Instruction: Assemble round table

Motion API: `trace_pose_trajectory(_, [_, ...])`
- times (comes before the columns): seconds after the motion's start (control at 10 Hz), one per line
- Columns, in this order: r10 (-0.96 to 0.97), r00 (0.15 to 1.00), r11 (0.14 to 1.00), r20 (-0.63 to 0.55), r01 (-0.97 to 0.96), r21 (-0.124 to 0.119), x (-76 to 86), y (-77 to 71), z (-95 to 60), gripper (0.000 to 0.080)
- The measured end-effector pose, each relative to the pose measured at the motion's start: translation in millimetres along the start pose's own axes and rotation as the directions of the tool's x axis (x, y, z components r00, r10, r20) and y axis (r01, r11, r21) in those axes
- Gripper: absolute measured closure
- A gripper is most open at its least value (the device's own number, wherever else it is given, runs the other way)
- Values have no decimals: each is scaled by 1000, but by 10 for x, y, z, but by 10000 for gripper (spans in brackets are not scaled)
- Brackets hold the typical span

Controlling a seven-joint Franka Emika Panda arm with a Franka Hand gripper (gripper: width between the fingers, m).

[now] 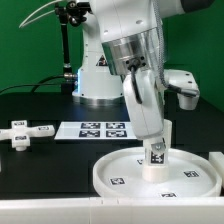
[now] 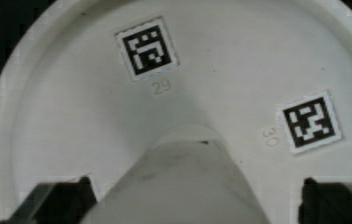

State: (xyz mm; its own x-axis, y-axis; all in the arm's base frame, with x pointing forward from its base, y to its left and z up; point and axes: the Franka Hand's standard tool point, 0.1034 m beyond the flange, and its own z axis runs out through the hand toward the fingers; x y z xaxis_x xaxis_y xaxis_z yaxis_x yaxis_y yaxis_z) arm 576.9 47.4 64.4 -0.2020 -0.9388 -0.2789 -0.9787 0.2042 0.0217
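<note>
The large rimmed round disc lies flat at the front on the exterior view's right. It fills the wrist view with two square tags showing. The short cylindrical leg stands upright on the disc's middle. In the wrist view the leg shows as a grey wedge. My gripper hangs tilted over the leg. Its dark fingers stand on either side of the leg and grip it. A white tagged piece with arms, seemingly the cross-shaped foot, lies on the exterior view's far left.
The marker board lies flat behind the disc, in front of the robot base. A white block edge shows at the exterior view's right border. A black stand rises at the back.
</note>
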Motion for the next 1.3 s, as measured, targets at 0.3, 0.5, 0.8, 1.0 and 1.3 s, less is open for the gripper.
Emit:
trace_pose_trajectory(0.3, [-220,975,975,20,221,-28,-31,-14,-12,154])
trace_pose_trajectory(0.5, [-370,929,928,24,371,-25,-31,-13,-11,151])
trace_pose_trajectory(0.8, [-638,770,769,27,638,-32,-20,-33,-30,150])
trace_pose_trajectory(1.0, [-824,566,565,18,823,-56,-42,-63,-57,150])
trace_pose_trajectory(1.3, [-932,361,359,13,931,-64,-56,-70,-115,150])
